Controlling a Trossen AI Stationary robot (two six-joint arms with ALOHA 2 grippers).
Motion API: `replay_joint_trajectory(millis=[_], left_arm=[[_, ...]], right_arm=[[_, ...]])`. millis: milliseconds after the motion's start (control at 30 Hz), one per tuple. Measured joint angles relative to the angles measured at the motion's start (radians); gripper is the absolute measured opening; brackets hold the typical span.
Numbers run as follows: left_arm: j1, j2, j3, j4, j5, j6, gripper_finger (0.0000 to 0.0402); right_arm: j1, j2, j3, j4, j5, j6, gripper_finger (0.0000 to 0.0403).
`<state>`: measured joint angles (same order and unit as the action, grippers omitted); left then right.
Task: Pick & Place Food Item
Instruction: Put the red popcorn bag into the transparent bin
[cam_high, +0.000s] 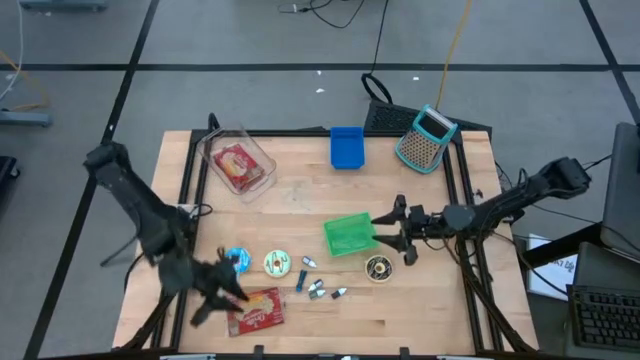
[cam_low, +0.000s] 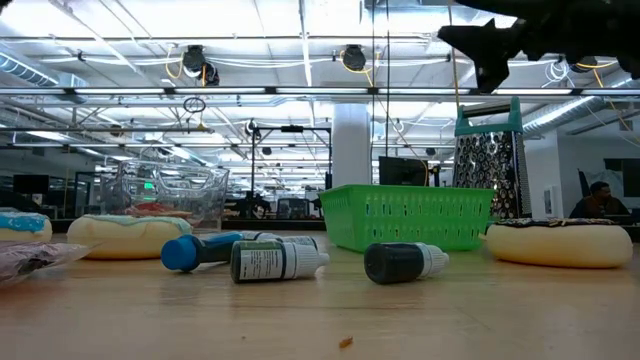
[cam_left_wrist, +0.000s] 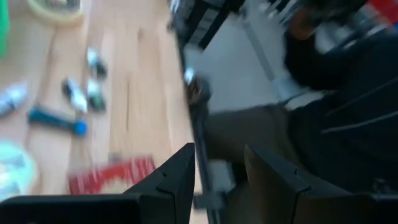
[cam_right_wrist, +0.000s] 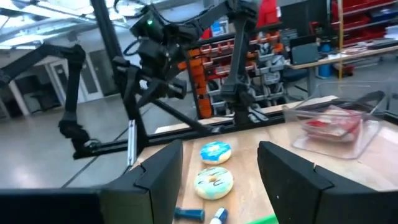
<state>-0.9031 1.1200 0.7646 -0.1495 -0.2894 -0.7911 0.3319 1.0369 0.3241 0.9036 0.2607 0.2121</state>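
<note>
Nothing placed yet. Left gripper (cam_high: 228, 290) over red packet (cam_high: 256, 310), part open, apparently empty. Right gripper (cam_high: 385, 230) open, empty, beside green basket (cam_high: 349, 236).

- The red packet (cam_high: 256, 310) lies just beside the left gripper (cam_high: 222, 296), toward the table's middle.
- The green basket (cam_high: 350, 235) lies just left of the right gripper (cam_high: 392, 231).
- The brown doughnut (cam_high: 378, 268) lies near that gripper, toward the front edge.
</note>
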Motion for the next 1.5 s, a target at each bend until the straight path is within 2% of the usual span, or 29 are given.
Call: replay_joint_trajectory(millis=[167,267,400,500,567,800,967,1167,1300,1500], left_arm=[[-0.105,0.184,0.052,-0.140,-0.046,-0.310,0.0140],[-0.139,0.288,0.051,-0.182,0.009,-0.477,0.0140],[-0.151,0.402,0.051,-0.194,0.112,-0.581,0.0140],[-0.150,0.459,0.062,-0.212,0.163,-0.602,0.0140],[-0.150,0.484,0.067,-0.245,0.160,-0.624,0.0140],[-0.148,0.553,0.068,-0.296,0.088,-0.677,0.0140],[-0.146,0.564,0.066,-0.263,0.018,-0.597,0.0140],[-0.145,0.566,0.065,-0.272,0.009,-0.575,0.0137],[-0.145,0.568,0.065,-0.290,-0.001,-0.573,0.0105],[-0.145,0.569,0.064,-0.298,-0.003,-0.552,0.0012]], right_arm=[[0.031,0.022,0.000,0.026,0.001,-0.015,0.0196],[0.044,0.030,0.000,0.047,0.002,-0.020,0.0196],[0.054,0.031,0.000,0.060,0.002,-0.044,0.0196],[0.056,0.031,0.001,0.071,0.002,-0.048,0.0196],[0.056,0.031,0.001,0.072,0.002,-0.048,0.0196],[0.056,0.031,0.001,0.073,0.001,-0.048,0.0196],[0.056,0.031,0.001,0.073,0.000,-0.044,0.0196],[0.056,0.031,0.001,0.073,0.000,-0.045,0.0196],[0.056,0.031,0.001,0.073,0.000,-0.045,0.0196],[0.056,0.031,0.001,0.072,0.000,-0.045,0.0196]])
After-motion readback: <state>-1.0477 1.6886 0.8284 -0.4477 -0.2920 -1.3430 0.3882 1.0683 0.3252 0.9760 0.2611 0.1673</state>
